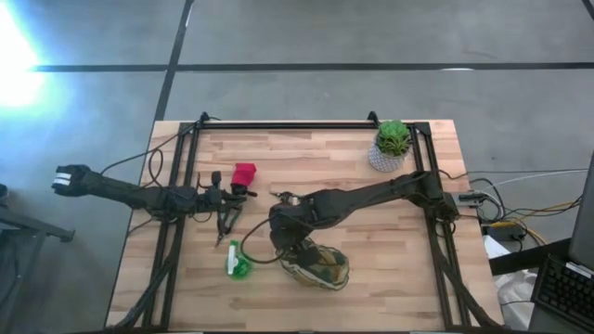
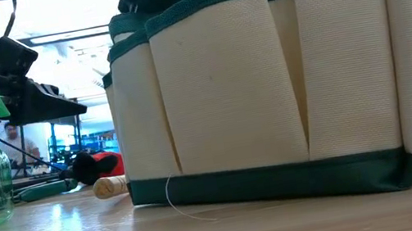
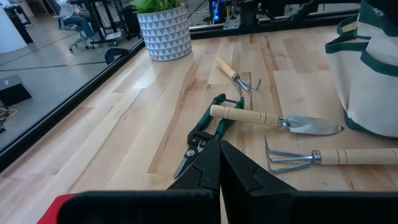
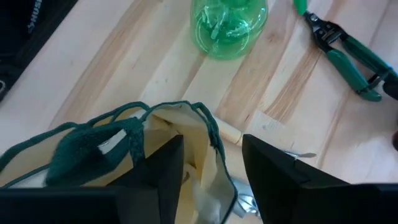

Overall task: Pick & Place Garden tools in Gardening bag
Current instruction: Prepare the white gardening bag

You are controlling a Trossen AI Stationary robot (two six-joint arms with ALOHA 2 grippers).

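Observation:
The gardening bag point(image 1: 320, 266), cream fabric with dark green trim, stands near the table's front edge, its base on the wood point(image 2: 267, 81). My right gripper point(image 4: 214, 168) hovers open over the bag's mouth point(image 4: 155, 134), with nothing between its fingers. On the table lie green-handled pruners point(image 3: 205, 134), a wooden-handled trowel point(image 3: 280, 119), a rake point(image 3: 323, 157) and a small fork point(image 3: 239, 76). A green spray bottle point(image 1: 238, 260) stands left of the bag. A red item point(image 1: 244, 173) lies farther back. My left gripper point(image 3: 221, 168) waits shut at the table's left, above the wood.
A potted plant in a white patterned pot point(image 1: 392, 147) stands at the far right corner. A black frame rail point(image 1: 297, 125) runs along the table's far edge. Bare wood lies right of the bag and across the far middle. People sit in the room beyond.

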